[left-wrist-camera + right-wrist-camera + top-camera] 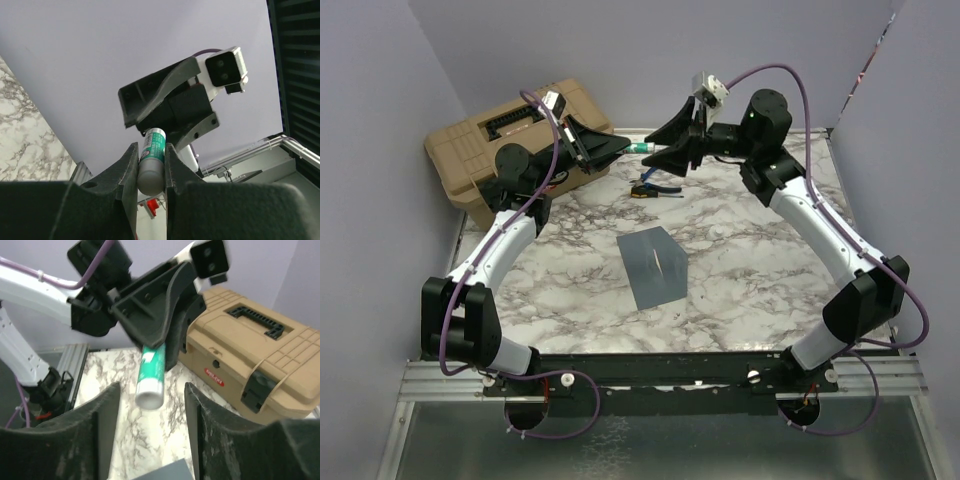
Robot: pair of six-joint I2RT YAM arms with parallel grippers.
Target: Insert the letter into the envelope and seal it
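Observation:
The blue-grey envelope (653, 266) lies flat in the middle of the marble table; its corner shows in the right wrist view (165, 472). The cream-tan letter is not in view. My left gripper (620, 147) is raised at the back and shut on a green glue stick (642, 147), gripped near its grey end (152, 157). My right gripper (667, 152) is open and faces it. The stick's white end (151, 374) points into the gap between the right fingers (105, 415) without touching them.
A tan toolbox (510, 140) stands at the back left, close behind the left gripper, and also shows in the right wrist view (250, 345). Blue-handled pliers and a black and orange screwdriver lie on the table below the grippers. Purple walls close in the back and sides.

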